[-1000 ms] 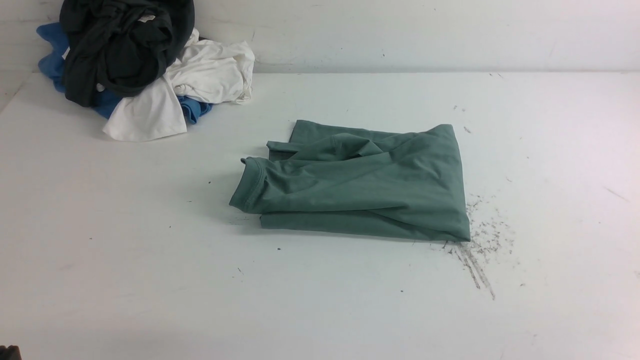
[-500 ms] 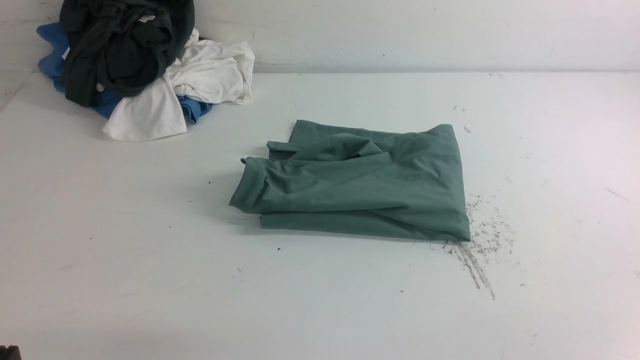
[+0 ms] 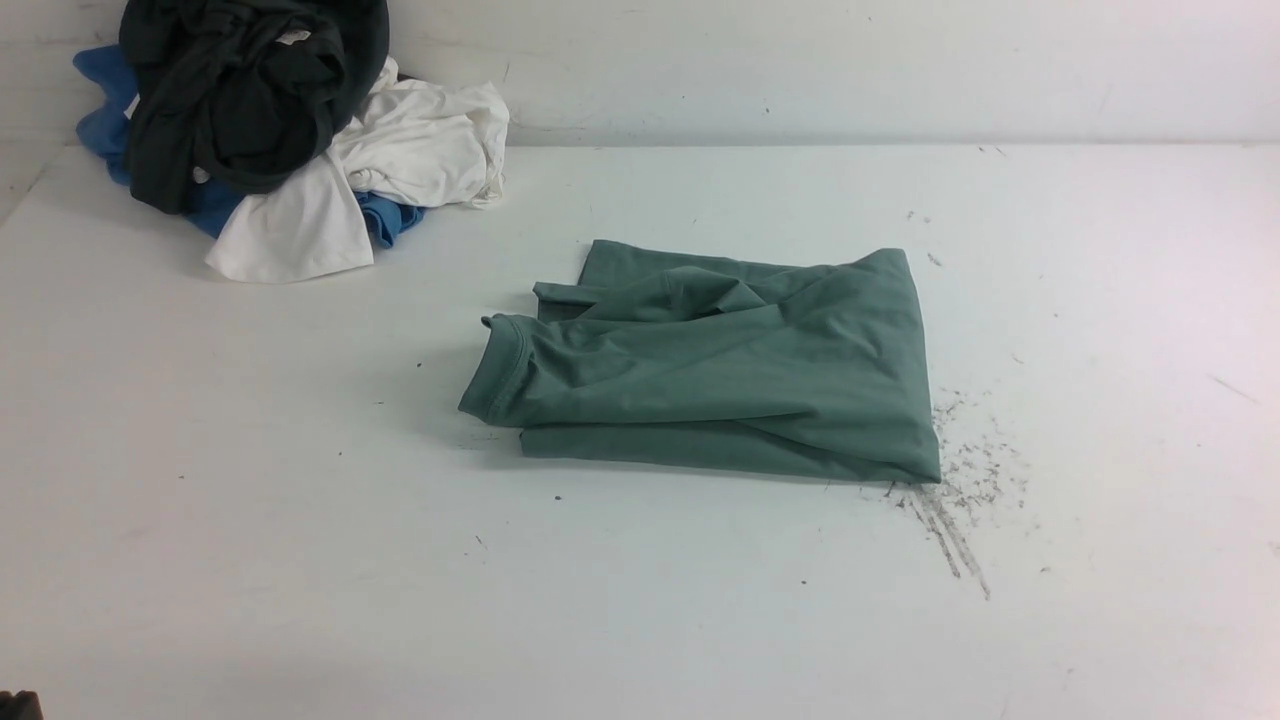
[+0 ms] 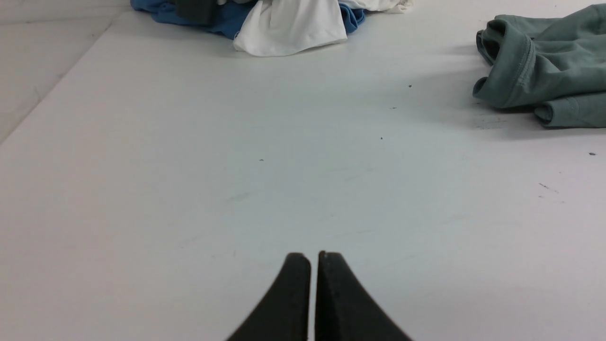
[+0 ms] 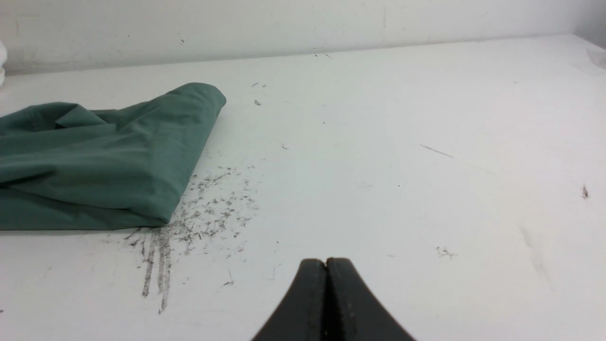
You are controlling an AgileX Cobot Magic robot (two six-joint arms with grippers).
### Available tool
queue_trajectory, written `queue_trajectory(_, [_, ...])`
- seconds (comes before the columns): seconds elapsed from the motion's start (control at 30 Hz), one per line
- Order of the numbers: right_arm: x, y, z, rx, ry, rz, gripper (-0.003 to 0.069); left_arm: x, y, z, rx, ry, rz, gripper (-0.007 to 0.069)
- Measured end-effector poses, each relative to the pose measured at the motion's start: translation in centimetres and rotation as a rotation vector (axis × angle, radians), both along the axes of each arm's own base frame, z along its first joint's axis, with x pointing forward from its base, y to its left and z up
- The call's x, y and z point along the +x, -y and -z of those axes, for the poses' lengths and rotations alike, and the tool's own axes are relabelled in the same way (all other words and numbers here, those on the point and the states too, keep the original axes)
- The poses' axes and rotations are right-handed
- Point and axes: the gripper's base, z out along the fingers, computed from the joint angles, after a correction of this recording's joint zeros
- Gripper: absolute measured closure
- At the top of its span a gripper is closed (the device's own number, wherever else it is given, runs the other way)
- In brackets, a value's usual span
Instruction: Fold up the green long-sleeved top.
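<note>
Green top: the green long-sleeved top lies folded into a rough rectangle near the middle of the white table, a ribbed hem edge curling up at its left end and a looser fold bunched along the far side.
Left gripper: the left gripper hangs low over bare tabletop, black fingertips pressed together with only a hairline between them — nothing held; the top's hemmed end lies well apart from it.
Right gripper: the right gripper is likewise closed tight and empty, hovering over the table to the right of the garment's folded corner.
Arms in the front view: neither gripper shows there — only a small dark shape at the lower left corner, too little to identify.
Laundry pile: at the far left corner, against the wall, a dark garment sits heaped on a white garment and a blue garment, well apart from the top.
Table marks: a patch of dark scuff marks streaks the surface just beside the top's near right corner.
</note>
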Motion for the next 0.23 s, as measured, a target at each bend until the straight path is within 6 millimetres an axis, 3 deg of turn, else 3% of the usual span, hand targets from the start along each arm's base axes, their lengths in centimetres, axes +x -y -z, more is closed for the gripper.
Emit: queue_trajectory(0.23, [0.0,0.0,0.0,-0.017,-0.001,-0.003,0.0673,0.0,0.0,0.0,0.0,0.0,0.0,0.0618])
